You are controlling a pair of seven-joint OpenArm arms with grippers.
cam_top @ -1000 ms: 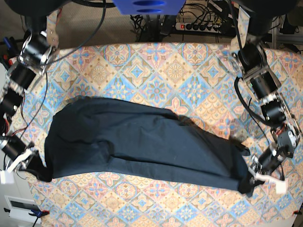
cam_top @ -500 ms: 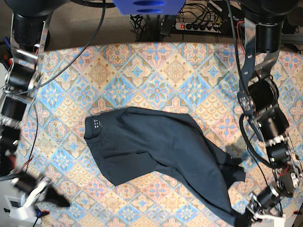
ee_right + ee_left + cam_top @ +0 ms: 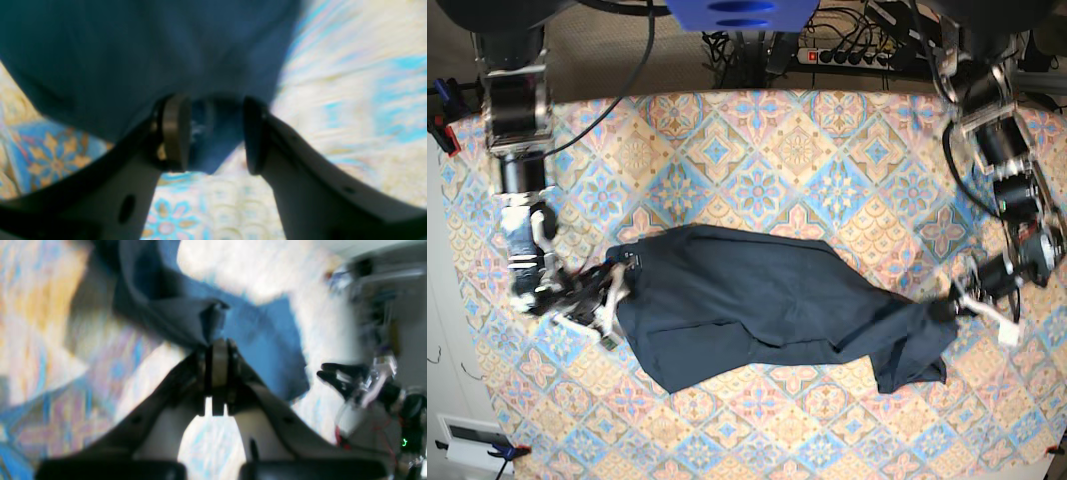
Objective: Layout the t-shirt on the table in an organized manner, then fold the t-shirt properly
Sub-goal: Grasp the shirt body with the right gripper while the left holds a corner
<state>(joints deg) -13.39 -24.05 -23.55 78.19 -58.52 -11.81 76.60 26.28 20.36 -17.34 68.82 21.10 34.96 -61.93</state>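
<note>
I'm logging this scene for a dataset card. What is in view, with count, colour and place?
t-shirt: one, dark navy, crumpled across the middle of the table.
table: one, pastel pink, blue and yellow tile pattern, fills the base view.
power strip: one, white, on the floor beyond the far edge.
cables: several, black, beside it.
left end effector: one, black, shut on the t-shirt.
right end effector: one, black, jaws apart, cloth between them.
</note>
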